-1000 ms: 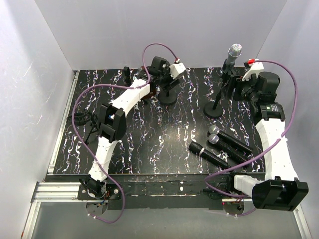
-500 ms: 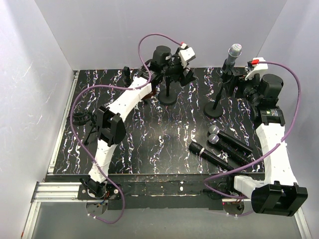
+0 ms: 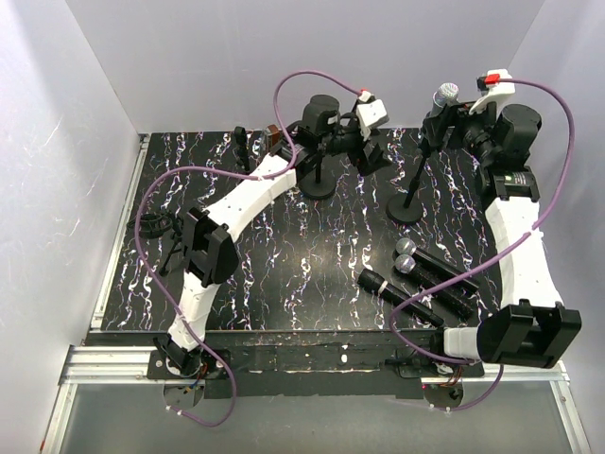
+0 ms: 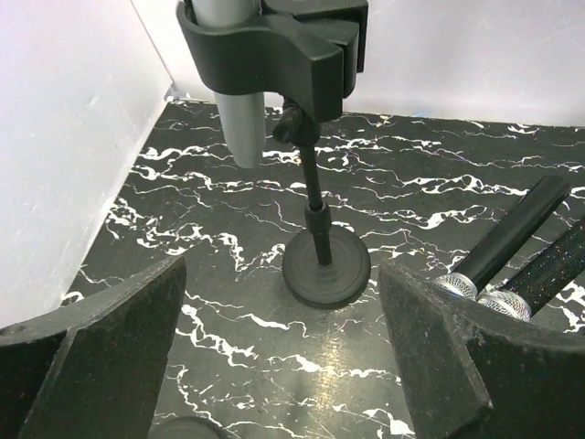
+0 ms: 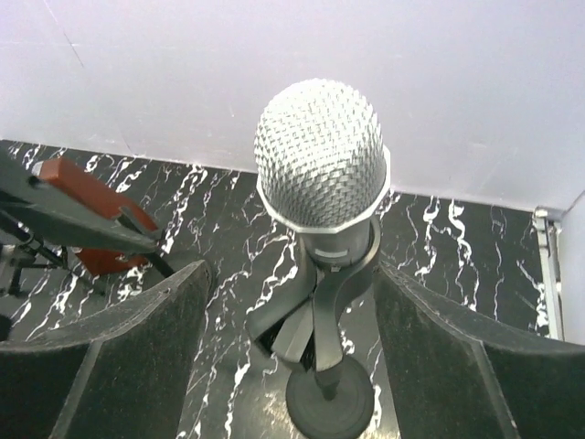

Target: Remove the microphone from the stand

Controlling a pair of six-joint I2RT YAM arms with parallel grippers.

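A microphone with a silver mesh head (image 3: 446, 95) stands upright in the clip of a black stand (image 3: 406, 206) at the back right. In the right wrist view the head (image 5: 320, 157) sits just above the clip (image 5: 340, 279), with my right gripper (image 5: 292, 366) open and a finger on each side, not touching. My right gripper (image 3: 454, 123) hovers beside the head. My left gripper (image 3: 369, 147) is open and empty, left of the stand. The left wrist view shows the grey microphone handle (image 4: 239, 101), the clip (image 4: 274, 46) and the stand's base (image 4: 326, 270) ahead of the left gripper (image 4: 283, 366).
A second black stand (image 3: 319, 182) stands under the left arm at the back. Three black microphones (image 3: 425, 272) lie on the table at the right front, two of them also in the left wrist view (image 4: 512, 261). A small tripod (image 3: 170, 241) sits at the left. White walls enclose the table.
My left gripper has risen and swung right, from the second stand toward the microphone stand. My right gripper has risen from the stand's pole to the level of the microphone's head.
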